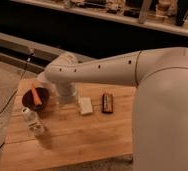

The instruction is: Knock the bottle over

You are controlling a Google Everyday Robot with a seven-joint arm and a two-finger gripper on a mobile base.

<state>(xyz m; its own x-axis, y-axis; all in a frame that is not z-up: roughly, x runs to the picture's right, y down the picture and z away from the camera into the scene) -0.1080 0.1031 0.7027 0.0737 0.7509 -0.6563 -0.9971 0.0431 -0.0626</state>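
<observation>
- The bottle (33, 121) is near the left edge of the wooden table (87, 142), just in front of the dark bowl (35, 100) that holds a carrot (36, 93). It appears upright, though we cannot rule out a lean.
- The gripper (66, 97) is at the end of the white arm (102, 67), well above the table just right of the bowl and apart from the bottle. We cannot tell whether it is wide or narrow.
- We judge the step in hand to be the approach: bring the gripper to the bottle, then push it sideways.
- We recommend contact high on the body, near the cap, so the bottle tips rather than slides.
- We advise passing in front of the bowl and pushing toward the near side or the right. A leftward push risks sending the bottle off the edge.
- Right of the gripper lie a white block (85, 105) and a small dark object (107, 102). The bare boards in front of them offer the most open room.
</observation>
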